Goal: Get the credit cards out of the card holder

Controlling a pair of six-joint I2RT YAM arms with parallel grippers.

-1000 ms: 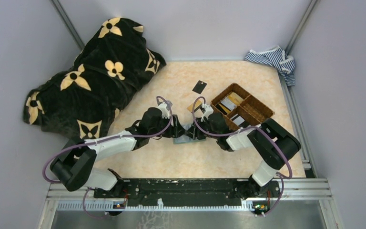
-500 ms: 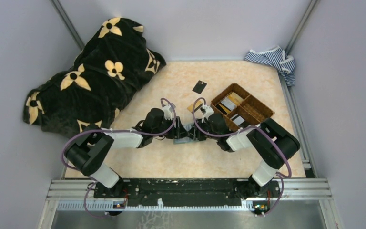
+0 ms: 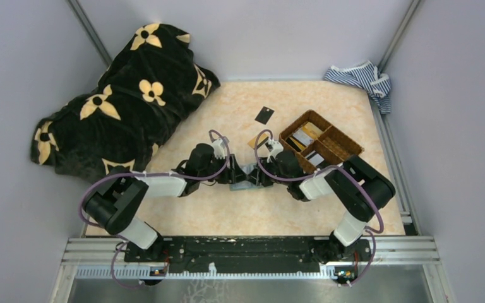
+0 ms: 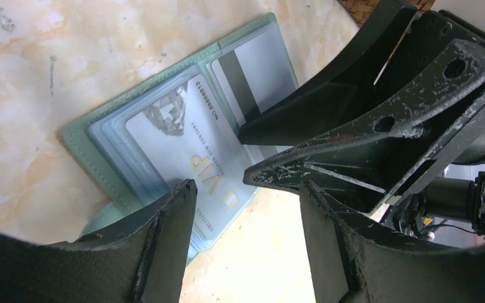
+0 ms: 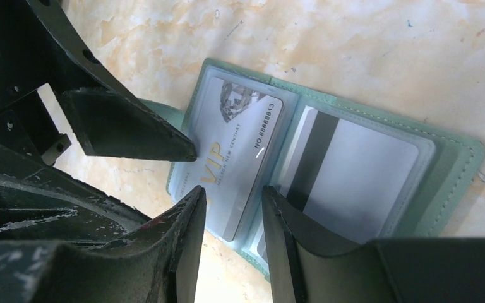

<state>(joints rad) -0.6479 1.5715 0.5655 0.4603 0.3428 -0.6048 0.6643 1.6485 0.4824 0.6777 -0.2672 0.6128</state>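
Card holder (image 5: pixel 461 165) lies opened flat, pockets up, near the middle of the table (image 3: pixel 271 214), and you have both grippers down at it from opposite sides. On the far left of the table lies a big black blanket (image 3: pixel 126 95) with cream flowers. To the right of the holder stands a brown divided basket (image 3: pixel 321 142) with cards in its compartments, and a small black card (image 3: pixel 264 115) lies alone behind.

Your left gripper (image 4: pixel 246 192) has its jaws wide apart and grips nothing. One of its fingertips (image 5: pixel 186 150) touches the long edge of the grey-white VIP card (image 5: pixel 233 148). Your right gripper (image 5: pixel 232 194) also has its jaws parted, and the near end of this card shows between the two tips. Whether the tips press on it, I cannot tell. The second card (image 5: pixel 360 170), pale with a dark stripe, sits in the other pocket, just beside one right finger.
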